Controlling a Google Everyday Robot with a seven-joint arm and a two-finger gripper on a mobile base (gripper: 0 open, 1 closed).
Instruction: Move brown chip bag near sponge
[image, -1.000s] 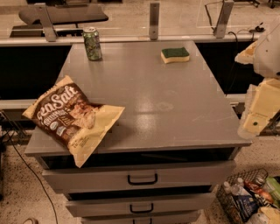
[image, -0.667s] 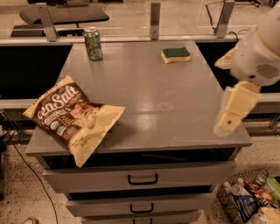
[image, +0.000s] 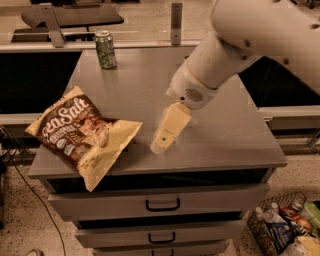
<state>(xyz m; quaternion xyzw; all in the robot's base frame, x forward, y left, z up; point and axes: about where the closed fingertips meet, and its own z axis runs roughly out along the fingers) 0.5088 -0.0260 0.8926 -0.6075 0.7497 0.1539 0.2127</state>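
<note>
The brown chip bag (image: 80, 135), a large crinkly packet with a dark brown middle, cream-yellow ends and white "Sea Salt" lettering, lies flat at the front-left corner of the grey flat-topped drawer cabinet (image: 225, 145). The bag's lower cream end hangs over the front edge and its upper-left corner pokes past the left edge. Right of the bag, bare grey top runs along the front edge to the right corner. Behind the bag, more bare top reaches back to the far edge.

The cream-coloured gripper (image: 159, 146) hangs just right of the bag's right end, low over the top and tilted down towards the front-left. It is spread wide open. Its bulky white robot arm (image: 240, 40) slants up and away to the right of the bag, covering the far-right part of the top.

A green drink can (image: 105, 49) stands upright well behind the bag, near the far edge. Below the bag are grey drawers with black handles (image: 162, 205), and far to its lower right a wire basket of bottles (image: 280, 227) sits on the floor.
</note>
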